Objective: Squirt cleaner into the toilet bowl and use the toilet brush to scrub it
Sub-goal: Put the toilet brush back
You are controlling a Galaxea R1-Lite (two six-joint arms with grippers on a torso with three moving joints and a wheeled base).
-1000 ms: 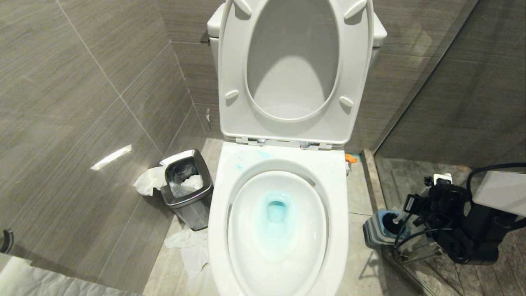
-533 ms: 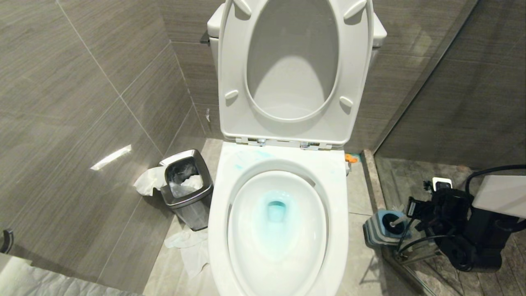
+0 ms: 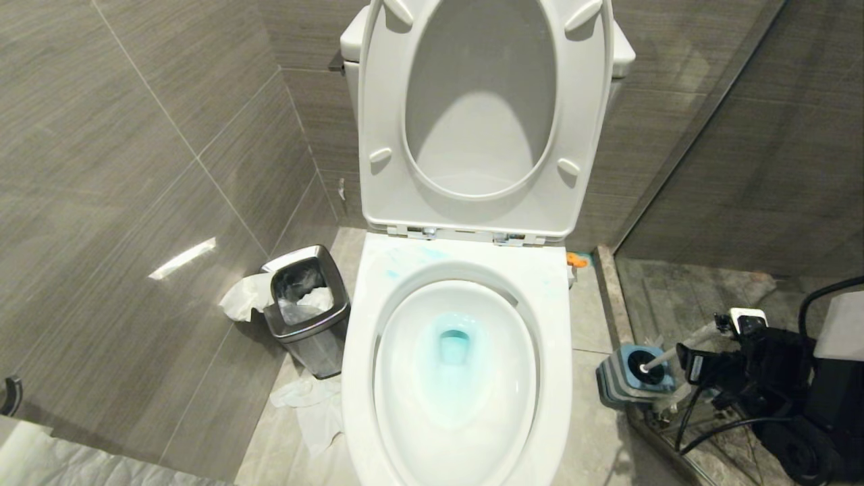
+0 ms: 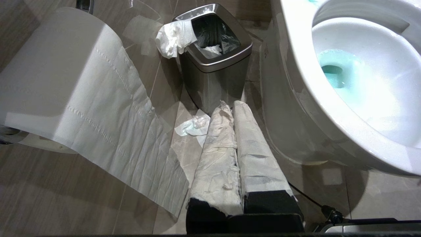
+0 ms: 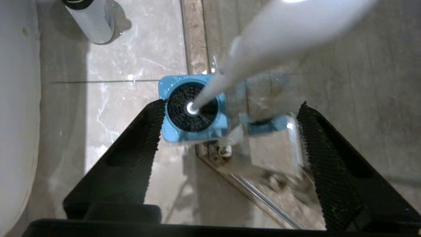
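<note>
The toilet bowl (image 3: 358,378) stands in the middle with its seat and lid raised. Turquoise cleaner (image 3: 453,347) tints the water and streaks the back rim. To the bowl's right, the toilet brush (image 3: 665,356) sits head-down in its blue holder (image 3: 624,385), handle leaning right. My right gripper (image 3: 698,371) hangs open just right of it. In the right wrist view the black bristles (image 5: 192,110) fill the holder and the white handle (image 5: 279,29) rises free of my right gripper (image 5: 232,105). My left gripper (image 4: 230,105), wrapped in white paper, is shut and empty beside the bowl (image 4: 296,65).
A steel bin (image 3: 307,307) with tissue hanging out stands left of the bowl, with crumpled paper (image 3: 310,405) on the floor. A toilet-paper roll (image 4: 65,65) hangs at the left wall. A stone threshold (image 3: 611,297) and glass partition edge the brush's right. A grey cylinder (image 5: 92,19) stands near the bowl's base.
My right gripper has opened, let go of the brush handle and drawn back to the right. The brush stays in its holder, handle leaning right.
</note>
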